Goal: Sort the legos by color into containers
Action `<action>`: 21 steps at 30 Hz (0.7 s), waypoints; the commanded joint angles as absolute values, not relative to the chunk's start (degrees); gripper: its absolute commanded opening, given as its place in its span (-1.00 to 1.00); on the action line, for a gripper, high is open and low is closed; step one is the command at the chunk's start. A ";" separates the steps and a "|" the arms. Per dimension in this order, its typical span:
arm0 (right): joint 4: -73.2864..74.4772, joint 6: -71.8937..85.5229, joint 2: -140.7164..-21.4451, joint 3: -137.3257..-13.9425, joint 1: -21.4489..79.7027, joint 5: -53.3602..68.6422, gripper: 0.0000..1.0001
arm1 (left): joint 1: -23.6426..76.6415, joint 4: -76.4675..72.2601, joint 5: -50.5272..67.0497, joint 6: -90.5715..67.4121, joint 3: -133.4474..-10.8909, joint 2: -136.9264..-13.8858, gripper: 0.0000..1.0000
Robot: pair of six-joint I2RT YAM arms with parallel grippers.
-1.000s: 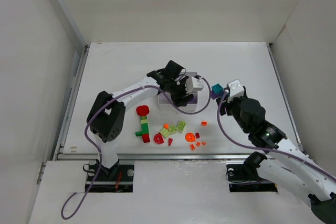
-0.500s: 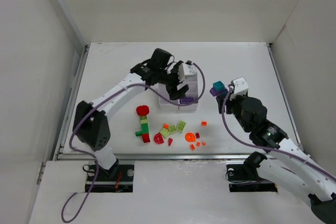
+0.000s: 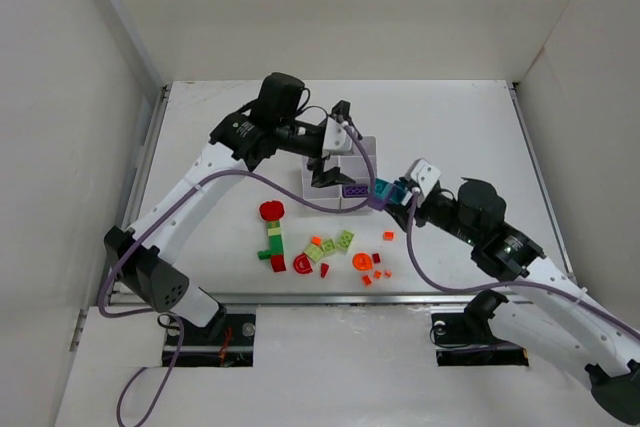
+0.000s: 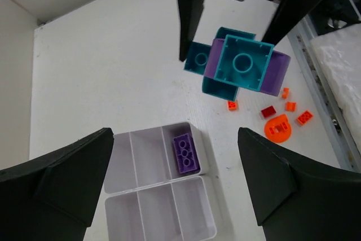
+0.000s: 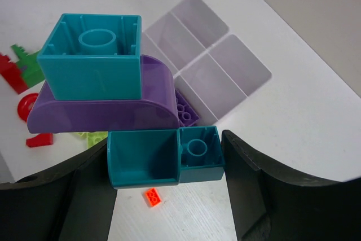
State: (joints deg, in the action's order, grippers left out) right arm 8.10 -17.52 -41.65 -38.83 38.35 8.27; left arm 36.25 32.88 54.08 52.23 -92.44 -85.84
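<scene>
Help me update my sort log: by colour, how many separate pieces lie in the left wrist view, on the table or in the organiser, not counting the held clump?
orange pieces: 5
dark red piece: 1
purple brick, in the organiser: 1
Total: 7, with the teal and purple clump left out

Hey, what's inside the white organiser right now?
One purple brick lies in a corner compartment of the organiser; the other visible compartments look empty. The left gripper hides part of one end.

Right claw (image 5: 166, 165) grips teal-and-purple legos (image 5: 96, 105) beside the containers (image 5: 225, 77).
</scene>
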 commanded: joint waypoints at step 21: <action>4.92 -22.76 -54.05 -47.29 38.58 16.52 -1.00 | 39.90 55.20 60.73 60.92 -100.63 -93.33 0.37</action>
State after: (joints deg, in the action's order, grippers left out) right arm 8.16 -22.33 -53.93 -43.62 38.35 15.68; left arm 39.70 55.27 58.37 65.32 -98.21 -92.09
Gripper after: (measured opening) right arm 0.711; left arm 0.689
